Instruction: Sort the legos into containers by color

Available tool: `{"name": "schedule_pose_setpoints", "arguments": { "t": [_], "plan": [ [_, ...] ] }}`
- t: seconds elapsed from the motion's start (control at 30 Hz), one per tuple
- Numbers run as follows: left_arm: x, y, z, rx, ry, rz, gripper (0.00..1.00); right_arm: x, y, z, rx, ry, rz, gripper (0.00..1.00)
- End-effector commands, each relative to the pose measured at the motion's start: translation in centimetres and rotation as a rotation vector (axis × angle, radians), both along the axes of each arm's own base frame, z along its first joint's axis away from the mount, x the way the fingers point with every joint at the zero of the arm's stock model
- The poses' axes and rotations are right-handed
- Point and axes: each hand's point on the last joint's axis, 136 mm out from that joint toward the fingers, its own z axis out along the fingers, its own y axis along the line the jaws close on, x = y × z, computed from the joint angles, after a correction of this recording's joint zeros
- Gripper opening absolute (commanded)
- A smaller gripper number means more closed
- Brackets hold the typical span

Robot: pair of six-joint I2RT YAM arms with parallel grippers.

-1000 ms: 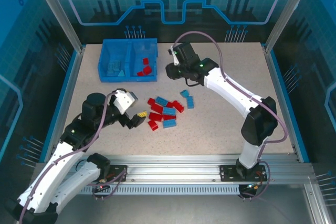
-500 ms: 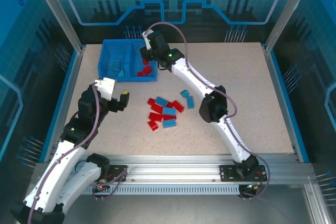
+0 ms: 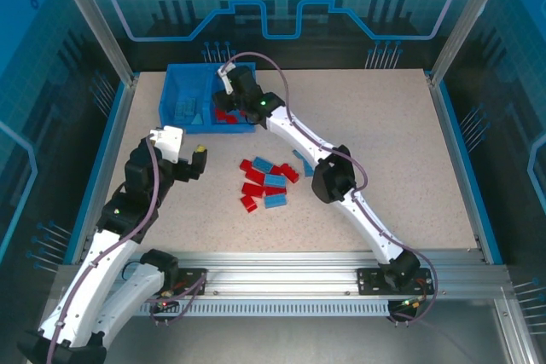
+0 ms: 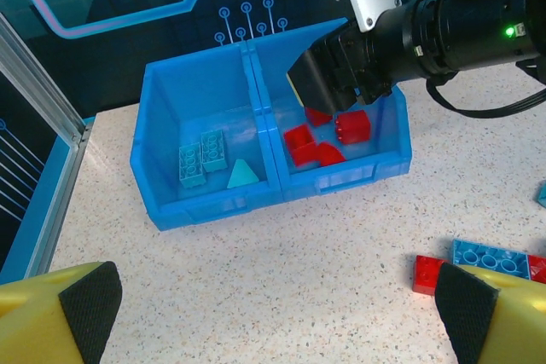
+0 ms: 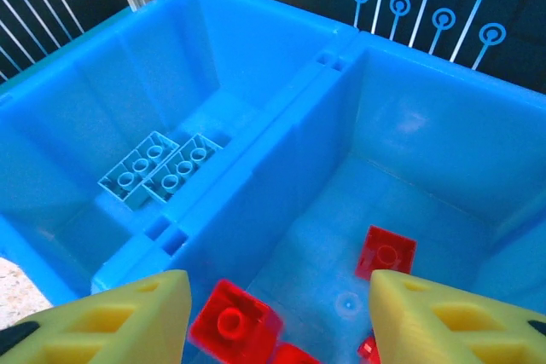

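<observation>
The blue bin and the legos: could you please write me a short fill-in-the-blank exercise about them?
1. The legos under the right gripper are all ___.
2. In the top external view, the light blue legos in the bin lie in its ___ compartment.
3. The left gripper stands ___, holding nothing.
Missing words: red; left; open.

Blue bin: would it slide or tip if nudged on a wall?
Probably slides rather than tips: the bin looks wider than tall, flat on the smooth table. Likely light: thin plastic walls, just a few small bricks inside. Walls look moulded and stiff, so little flex.
</observation>
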Motion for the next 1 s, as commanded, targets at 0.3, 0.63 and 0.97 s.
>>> {"name": "schedule_pose_setpoints", "arguments": {
  "t": [0.3, 0.63, 0.97],
  "plan": [
    [0.8, 0.4, 0.3, -0.053, 0.001, 0.053, 0.99, -12.8, -5.0, 15.2, 0.071, 0.068, 0.219, 0.65],
    [1.3, -5.8, -1.7, -0.389, 0.37, -0.027, 0.99, -24.7, -18.7, 10.7, 0.063, 0.214, 0.099, 0.81],
    [1.0, -18.1, -11.4, -0.325, 0.715, -0.113, 0.99, -29.6, -27.9, 4.3, 0.201, 0.489, -0.133, 1.0]
  ]
}}
